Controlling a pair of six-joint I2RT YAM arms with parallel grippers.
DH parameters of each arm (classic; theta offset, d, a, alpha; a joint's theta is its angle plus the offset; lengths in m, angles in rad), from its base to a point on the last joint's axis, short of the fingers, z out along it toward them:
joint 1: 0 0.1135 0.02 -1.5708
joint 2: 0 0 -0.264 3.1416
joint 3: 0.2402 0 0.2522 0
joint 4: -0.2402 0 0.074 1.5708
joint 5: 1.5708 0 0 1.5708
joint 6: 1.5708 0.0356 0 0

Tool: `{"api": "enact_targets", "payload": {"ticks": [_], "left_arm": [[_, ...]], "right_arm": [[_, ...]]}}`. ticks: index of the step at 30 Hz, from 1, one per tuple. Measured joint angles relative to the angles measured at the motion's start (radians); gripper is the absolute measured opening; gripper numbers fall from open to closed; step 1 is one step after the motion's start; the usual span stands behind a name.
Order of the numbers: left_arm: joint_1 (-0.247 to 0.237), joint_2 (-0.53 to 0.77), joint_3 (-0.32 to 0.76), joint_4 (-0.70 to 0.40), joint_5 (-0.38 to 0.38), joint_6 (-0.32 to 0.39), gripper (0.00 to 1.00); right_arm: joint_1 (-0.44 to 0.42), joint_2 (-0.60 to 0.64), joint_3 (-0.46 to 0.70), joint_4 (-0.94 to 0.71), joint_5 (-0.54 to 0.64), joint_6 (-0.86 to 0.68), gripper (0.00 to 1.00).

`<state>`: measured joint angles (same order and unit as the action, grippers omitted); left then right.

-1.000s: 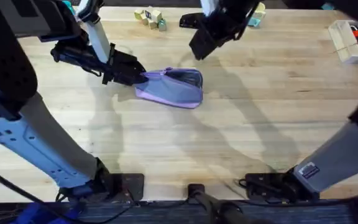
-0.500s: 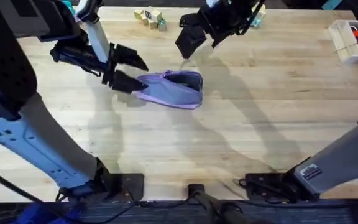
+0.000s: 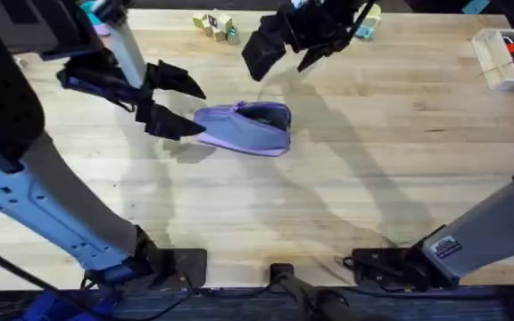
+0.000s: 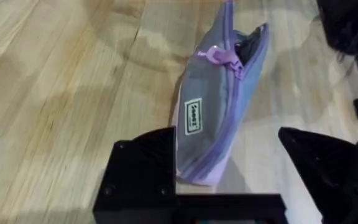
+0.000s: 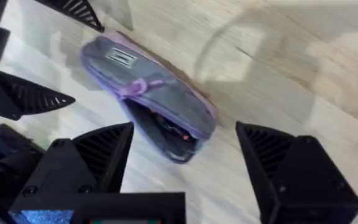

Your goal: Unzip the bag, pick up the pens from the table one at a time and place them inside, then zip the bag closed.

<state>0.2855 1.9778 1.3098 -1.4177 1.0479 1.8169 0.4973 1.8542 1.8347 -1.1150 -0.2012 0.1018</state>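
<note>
Overhead: the bag (image 3: 244,127) lies on its side a little toward 11 o'clock from the middle of the desk (image 3: 346,205), zipper edge facing 12 o'clock. The left pincer (image 3: 178,102) sits just off the bag's 9 o'clock end with its fingers spread and nothing between them, having just let go of that end and now drawing back. The right pincer (image 3: 279,53) hangs at 12 o'clock from the bag, raised well clear of it, also spread and empty.

Left wrist view: the bag (image 4: 219,102) lies just ahead of the wide-apart fingers (image 4: 143,171). The zipper pull (image 4: 218,56) sits partway along, and the far stretch gapes.

Right wrist view: the bag's (image 5: 148,96) open mouth shows something dark and a touch of orange inside, likely the pens. I judge zipping closed is what remains.
</note>
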Motion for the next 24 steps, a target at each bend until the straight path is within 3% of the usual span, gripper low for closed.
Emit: {"api": "enact_targets", "payload": {"ticks": [13,24], "left_arm": [[0.122,0.000,0.080,-0.184,-0.004,0.215,0.995],[0.198,0.000,0.080,-0.210,-0.025,0.243,0.995]], "right_arm": [[0.064,0.008,0.001,0.090,-0.098,0.060,0.997],[0.114,0.080,0.001,0.094,-0.107,0.120,0.997]]}}
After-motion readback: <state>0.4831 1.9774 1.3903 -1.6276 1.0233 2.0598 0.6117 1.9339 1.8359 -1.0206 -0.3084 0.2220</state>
